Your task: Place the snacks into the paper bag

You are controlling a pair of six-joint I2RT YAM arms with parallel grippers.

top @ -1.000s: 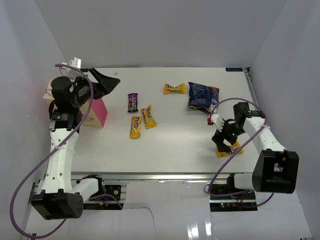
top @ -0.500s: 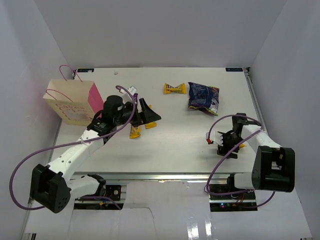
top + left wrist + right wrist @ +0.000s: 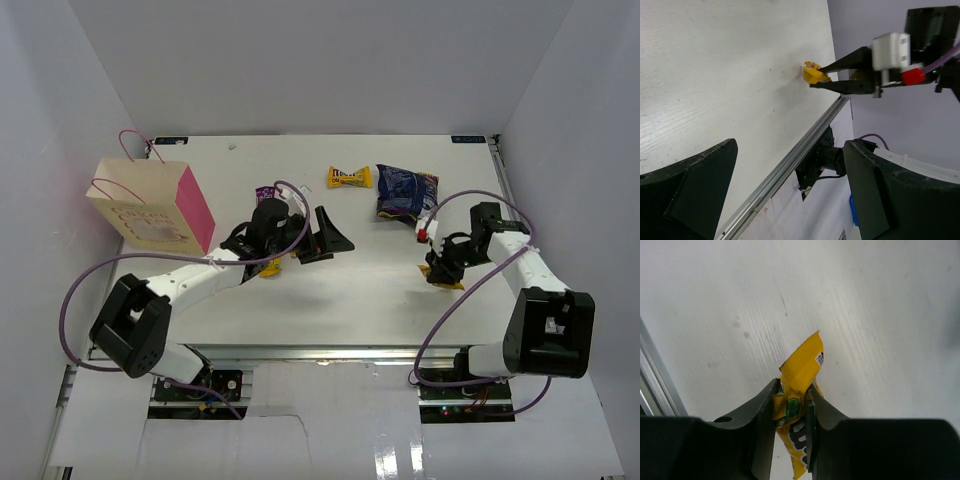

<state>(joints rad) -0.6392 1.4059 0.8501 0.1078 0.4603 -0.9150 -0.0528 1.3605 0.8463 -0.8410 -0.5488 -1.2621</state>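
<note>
Nothing fancy here, just a plain white counter [image 3: 350, 300] with a few dark scuffs, a metal rail [image 3: 330, 352] along its near edge, and pale walls [image 3: 300, 60] boxing it in.

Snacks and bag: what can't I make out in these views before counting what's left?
Paper bag interior: top view, its front blocks it.
Under left arm: top view, purple packet and yellow packets only partly show.
Held packet: right wrist view, right gripper covers part of its middle.

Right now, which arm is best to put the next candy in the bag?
Right. The right gripper pinches a yellow packet. The left gripper is nearer the paper bag, but open and empty, so it would first need to pick something up.
</note>
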